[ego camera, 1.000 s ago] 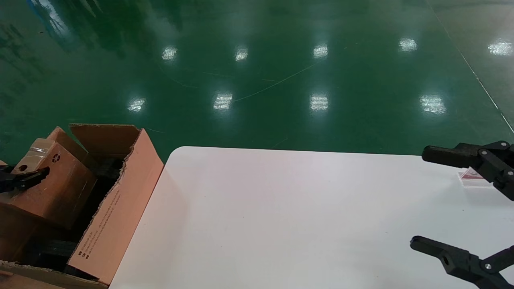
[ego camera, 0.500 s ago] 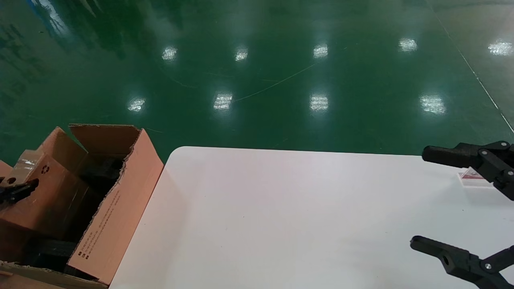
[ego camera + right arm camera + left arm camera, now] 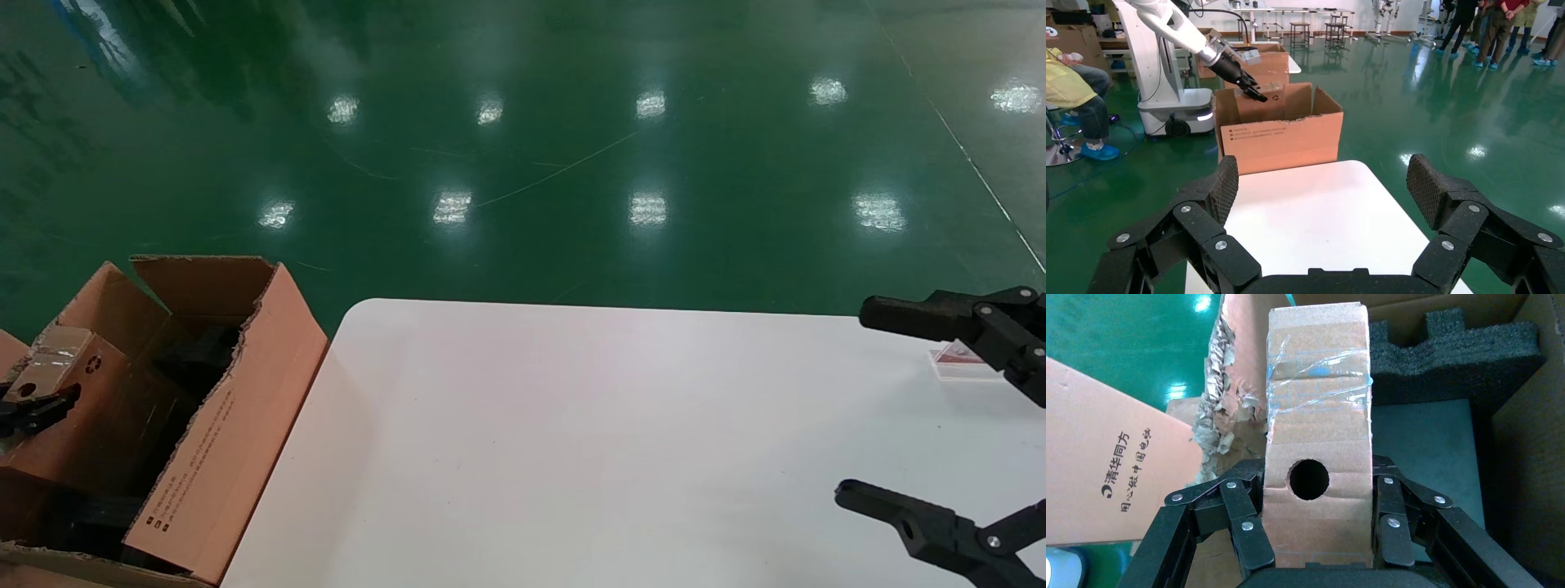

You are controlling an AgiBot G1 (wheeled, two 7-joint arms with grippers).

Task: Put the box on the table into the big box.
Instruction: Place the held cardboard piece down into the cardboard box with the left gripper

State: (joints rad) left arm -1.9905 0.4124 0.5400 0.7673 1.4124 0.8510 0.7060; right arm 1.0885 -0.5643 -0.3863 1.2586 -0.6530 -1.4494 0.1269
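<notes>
- Left gripper (image 3: 1315,539) has its fingers (image 3: 1242,530) pinching the small box (image 3: 1318,435) on its two long sides, down near the end with the round hole.
- I read the small box as sitting partly inside the big carton (image 3: 221,425), tilted, far end up, above the black foam (image 3: 1450,355). It is not released.
- Handling, my judgement: light, stiff cardboard. The shiny tape across the upper face looks slick, so I keep the grip on bare board. Side walls may crush if squeezed hard.
- Right gripper (image 3: 940,425) is parked over the counter (image 3: 572,449), fingers spread wide, holding nothing.
- Head view: only the top of the small box (image 3: 49,367) and one black finger show at the frame's edge, so the grip itself is unreadable there. It does show the carton just beside the counter's rounded corner, and a small clear stand (image 3: 960,363) near the right gripper.
- Left wrist view: both finger contacts, the torn flap edge and the foam recess below.
- Right wrist view: whole carton (image 3: 1281,131) from across the counter, box held among its flaps.
</notes>
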